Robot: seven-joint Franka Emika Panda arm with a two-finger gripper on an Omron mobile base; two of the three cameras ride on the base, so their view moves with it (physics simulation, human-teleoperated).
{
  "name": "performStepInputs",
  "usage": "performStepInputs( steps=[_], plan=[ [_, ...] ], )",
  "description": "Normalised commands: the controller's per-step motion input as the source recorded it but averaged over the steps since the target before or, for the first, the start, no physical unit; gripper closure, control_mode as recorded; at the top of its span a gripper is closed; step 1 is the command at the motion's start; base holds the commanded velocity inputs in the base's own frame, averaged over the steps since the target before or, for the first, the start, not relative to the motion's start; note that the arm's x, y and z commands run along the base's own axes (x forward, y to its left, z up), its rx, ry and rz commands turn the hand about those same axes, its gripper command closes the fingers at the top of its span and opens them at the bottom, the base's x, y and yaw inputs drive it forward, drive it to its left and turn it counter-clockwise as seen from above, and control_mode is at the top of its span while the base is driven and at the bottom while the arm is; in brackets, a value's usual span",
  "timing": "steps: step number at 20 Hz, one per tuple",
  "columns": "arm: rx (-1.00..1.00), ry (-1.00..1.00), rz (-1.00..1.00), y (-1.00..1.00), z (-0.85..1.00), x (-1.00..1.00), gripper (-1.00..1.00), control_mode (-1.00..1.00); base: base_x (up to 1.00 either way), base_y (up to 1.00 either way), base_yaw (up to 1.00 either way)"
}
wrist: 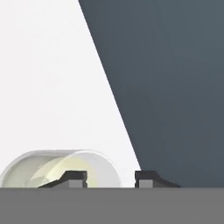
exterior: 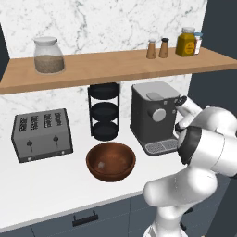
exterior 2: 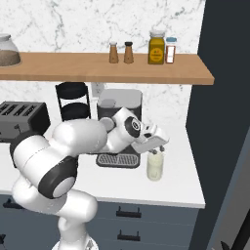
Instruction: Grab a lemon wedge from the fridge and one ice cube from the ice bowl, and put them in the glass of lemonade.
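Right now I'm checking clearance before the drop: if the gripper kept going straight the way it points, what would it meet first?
Probably the white counter beside the glass of lemonade, whose rim lies under one fingertip. The gripper stands open; depth is unclear.

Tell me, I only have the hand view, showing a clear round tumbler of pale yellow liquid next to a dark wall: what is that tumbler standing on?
Observer: The clear cylindrical glass of pale lemonade stands on the white counter, just right of the grey coffee machine.
Operator: How do the jaws sit relative to it?
Observer: In the right base view they hang close above its rim, pointing down.
Operator: Where is the ice bowl?
Observer: The wide dark brown wooden bowl sits left of the coffee machine, in front of the black three-tier round rack.
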Motion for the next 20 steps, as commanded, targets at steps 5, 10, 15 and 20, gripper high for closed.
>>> performStepInputs(
  steps=[5,10,15,20],
  plan=[
    [0.00,-0.03,0.00,0.00,0.52,-0.61,-1.00,-1.00,0.00,0.00,0.00],
    [0.09,-0.02,0.04,0.13,0.75,-0.77,-1.00,-1.00,0.00,0.00,0.00],
    [0.32,-0.01,0.07,0.48,0.75,-0.36,-1.00,-1.00,0.00,0.00,0.00],
    [0.40,-0.03,0.09,0.76,0.61,-0.07,-1.00,-1.00,0.00,0.00,0.00]
  ],
)
